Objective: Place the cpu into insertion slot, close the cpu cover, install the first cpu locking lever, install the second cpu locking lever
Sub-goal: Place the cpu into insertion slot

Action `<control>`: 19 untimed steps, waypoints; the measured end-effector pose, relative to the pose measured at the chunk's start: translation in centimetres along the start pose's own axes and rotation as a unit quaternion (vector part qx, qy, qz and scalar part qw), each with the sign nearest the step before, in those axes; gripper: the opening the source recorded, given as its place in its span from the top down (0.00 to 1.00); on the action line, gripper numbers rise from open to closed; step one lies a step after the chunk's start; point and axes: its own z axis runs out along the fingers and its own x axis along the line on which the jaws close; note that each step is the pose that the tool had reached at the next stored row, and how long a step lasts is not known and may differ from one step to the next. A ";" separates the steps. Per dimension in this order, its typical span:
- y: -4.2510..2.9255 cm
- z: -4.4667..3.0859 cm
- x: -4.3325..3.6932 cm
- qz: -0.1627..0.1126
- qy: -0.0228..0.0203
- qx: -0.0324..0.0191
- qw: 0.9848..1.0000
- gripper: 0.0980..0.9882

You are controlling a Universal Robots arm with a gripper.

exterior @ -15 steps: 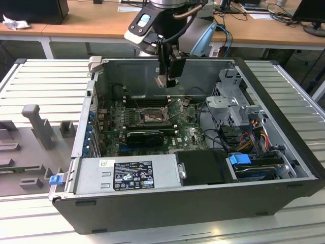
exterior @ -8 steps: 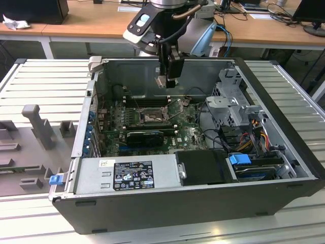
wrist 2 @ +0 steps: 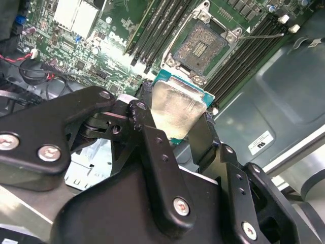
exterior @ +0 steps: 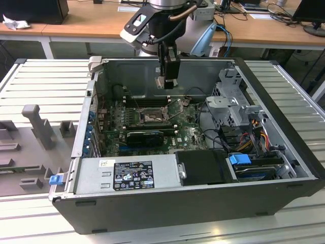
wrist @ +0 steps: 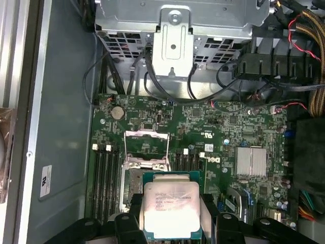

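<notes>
Cpu (wrist: pixel 171 206) pinched in the tool (exterior: pixel 167 84), not yet seated; insertion slot (exterior: pixel 151 116) bare at its seven o'clock, exterior view; cpu cover (wrist: pixel 146 144) open

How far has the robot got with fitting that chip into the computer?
Nothing is installed yet. The gripper holds the cpu above the motherboard. The insertion slot is empty and the cpu cover stands open, so placing, closing and locking remain.

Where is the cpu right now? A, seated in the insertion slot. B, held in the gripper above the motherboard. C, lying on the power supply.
B: the gripper clamps the cpu by two edges, and the insertion slot lies open and empty.
</notes>
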 end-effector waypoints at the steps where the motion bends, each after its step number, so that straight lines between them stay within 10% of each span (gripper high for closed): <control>1: -0.01 0.01 0.00 0.002 0.000 0.000 1.000 0.52; 19: -0.09 0.44 0.00 0.034 -0.003 0.000 0.999 0.52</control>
